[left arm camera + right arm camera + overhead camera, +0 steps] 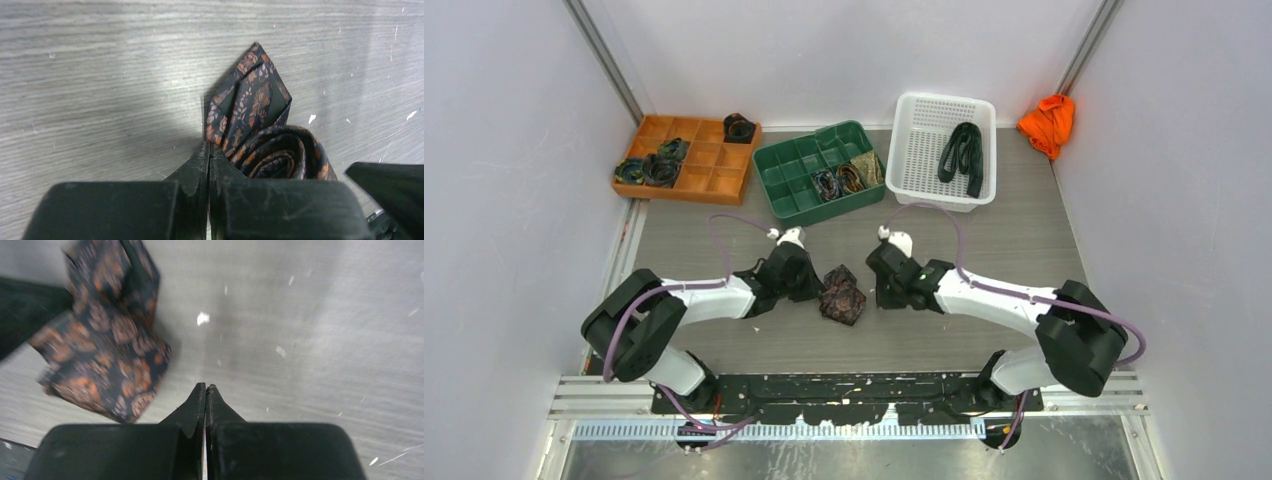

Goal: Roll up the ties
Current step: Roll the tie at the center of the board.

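Observation:
A dark tie with an orange leaf pattern (pixel 842 294) lies rolled into a coil on the table between my grippers, its pointed end sticking out. In the left wrist view the coil (pixel 280 152) sits just right of my left gripper (pixel 209 146), which is shut with its tips touching the tie's edge. My right gripper (pixel 205 386) is shut and empty, with the tie (pixel 107 352) to its left and apart from it. In the top view the left gripper (pixel 811 283) and right gripper (pixel 879 280) flank the coil. A dark green unrolled tie (pixel 962 155) lies in the white basket (pixel 919 150).
An orange compartment tray (pixel 709 180) at the back left holds several rolled ties (pixel 661 170). A green compartment tray (pixel 789 165) holds rolled ties (pixel 851 176). A bright orange cloth lump (pixel 1048 122) lies at the back right. Walls close in both sides.

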Motion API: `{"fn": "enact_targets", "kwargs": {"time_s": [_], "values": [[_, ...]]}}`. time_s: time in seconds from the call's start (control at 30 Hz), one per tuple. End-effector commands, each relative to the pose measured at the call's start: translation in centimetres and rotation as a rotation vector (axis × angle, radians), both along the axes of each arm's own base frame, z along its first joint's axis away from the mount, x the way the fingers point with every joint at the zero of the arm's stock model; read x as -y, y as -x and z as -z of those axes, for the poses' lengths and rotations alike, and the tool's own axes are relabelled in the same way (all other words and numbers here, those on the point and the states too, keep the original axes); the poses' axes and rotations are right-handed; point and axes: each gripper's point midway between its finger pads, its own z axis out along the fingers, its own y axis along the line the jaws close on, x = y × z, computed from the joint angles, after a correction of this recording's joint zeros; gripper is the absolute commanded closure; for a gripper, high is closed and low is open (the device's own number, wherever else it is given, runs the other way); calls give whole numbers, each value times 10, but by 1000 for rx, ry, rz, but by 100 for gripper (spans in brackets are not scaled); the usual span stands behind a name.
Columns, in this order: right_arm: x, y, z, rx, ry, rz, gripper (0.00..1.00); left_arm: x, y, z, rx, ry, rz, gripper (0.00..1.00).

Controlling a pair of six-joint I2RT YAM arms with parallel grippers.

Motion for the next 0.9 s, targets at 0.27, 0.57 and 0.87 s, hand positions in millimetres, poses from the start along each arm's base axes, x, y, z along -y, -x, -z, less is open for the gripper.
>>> {"fn": "enact_targets", "kwargs": {"time_s": [0.27,0.57,0.87], "values": [[-34,20,46,-106,23,-40,99,-21,53,27,-163,-82,53,100],[-65,-14,35,-41,67,-99,99,-8,64,36,-196,-55,89,100],[-71,-16,35,-43,60,-116,99,-9,63,46,-208,-89,82,100]]}}
